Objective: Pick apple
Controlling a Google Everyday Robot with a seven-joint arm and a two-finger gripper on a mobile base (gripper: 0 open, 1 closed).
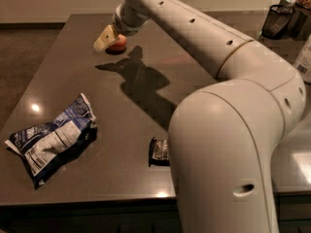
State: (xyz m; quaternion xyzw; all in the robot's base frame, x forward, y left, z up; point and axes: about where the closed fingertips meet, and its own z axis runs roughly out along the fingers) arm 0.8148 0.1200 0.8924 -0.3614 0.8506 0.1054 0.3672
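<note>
The apple is small, round and reddish-orange, and sits on the dark table at the far middle. My gripper is right at the apple, on its left side, and covers part of it. The white arm reaches to it from the lower right, over the table.
A crumpled blue and white chip bag lies at the front left. A black snack bar lies near the front edge, half hidden by my arm. A black mesh basket and a white container stand at the far right.
</note>
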